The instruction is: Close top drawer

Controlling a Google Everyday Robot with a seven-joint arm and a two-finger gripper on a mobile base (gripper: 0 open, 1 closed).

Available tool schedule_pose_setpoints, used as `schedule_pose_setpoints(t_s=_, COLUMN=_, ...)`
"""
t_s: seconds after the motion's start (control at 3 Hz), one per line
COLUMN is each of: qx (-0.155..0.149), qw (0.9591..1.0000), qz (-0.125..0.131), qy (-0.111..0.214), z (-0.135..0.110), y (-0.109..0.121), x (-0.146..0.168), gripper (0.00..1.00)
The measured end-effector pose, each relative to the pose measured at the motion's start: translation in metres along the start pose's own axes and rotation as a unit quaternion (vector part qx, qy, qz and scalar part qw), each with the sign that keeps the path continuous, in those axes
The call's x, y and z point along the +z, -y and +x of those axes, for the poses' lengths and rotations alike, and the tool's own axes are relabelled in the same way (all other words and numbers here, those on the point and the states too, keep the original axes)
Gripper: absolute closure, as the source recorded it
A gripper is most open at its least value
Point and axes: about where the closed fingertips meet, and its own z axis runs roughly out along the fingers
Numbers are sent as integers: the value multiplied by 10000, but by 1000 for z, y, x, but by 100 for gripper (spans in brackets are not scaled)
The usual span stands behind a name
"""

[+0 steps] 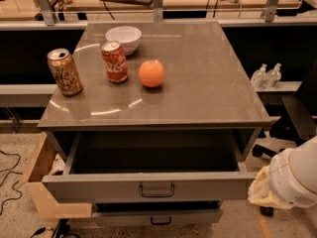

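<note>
The top drawer (99, 186) of the grey cabinet stands pulled out towards me. Its grey inner floor (153, 157) shows and looks empty. A small dark loop handle (156, 190) sits at the centre of its front panel. A white rounded part of my arm (297, 180) shows at the lower right, just right of the drawer's front corner. My gripper itself is in view.
On the cabinet top (198, 73) stand a gold can (65, 72), a red cola can (114, 62), a white bowl (124, 37) and an orange (151, 73). A lower drawer (158, 217) sticks out slightly. A cardboard box (42, 182) is at the left, an office chair (297, 118) at the right.
</note>
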Motion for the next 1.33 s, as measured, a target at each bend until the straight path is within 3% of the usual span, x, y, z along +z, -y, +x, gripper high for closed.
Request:
schedule_pose_setpoints(t_s=0.33, qx=-132, qw=9990, qz=-313, qy=285, z=-33, y=-36, x=34, gripper=100)
schedule_pose_setpoints(t_s=0.67, qx=-268, qw=9975, qz=-480, qy=446, z=-73, y=-55, x=76, gripper=100)
schedule_pose_setpoints(t_s=1.0, qx=-453, qw=9972, qz=-471, qy=374, z=-109, y=-63, x=118, gripper=100)
schedule_pose_setpoints(t_s=1.33, qx=-663, qw=9971, qz=-371, qy=76, z=-127, y=-61, x=154, gripper=100)
